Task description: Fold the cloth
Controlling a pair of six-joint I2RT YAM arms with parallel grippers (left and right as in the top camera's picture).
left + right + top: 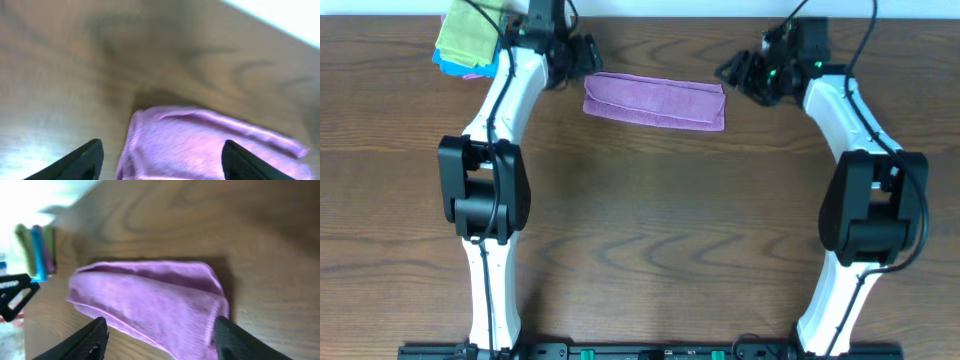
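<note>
A purple cloth (655, 100) lies folded into a long strip at the back of the wooden table. My left gripper (582, 55) hovers at its left end, jaws open and empty; in the left wrist view the cloth (200, 150) lies between and beyond the fingertips (160, 162). My right gripper (735, 72) hovers at its right end, jaws open and empty; in the right wrist view the cloth (150, 300) spreads between the fingertips (160, 340).
A stack of folded cloths, green on top with blue and pink below (468, 42), sits at the back left by the left arm; it shows on edge in the right wrist view (36, 250). The table's back edge runs just behind the cloth.
</note>
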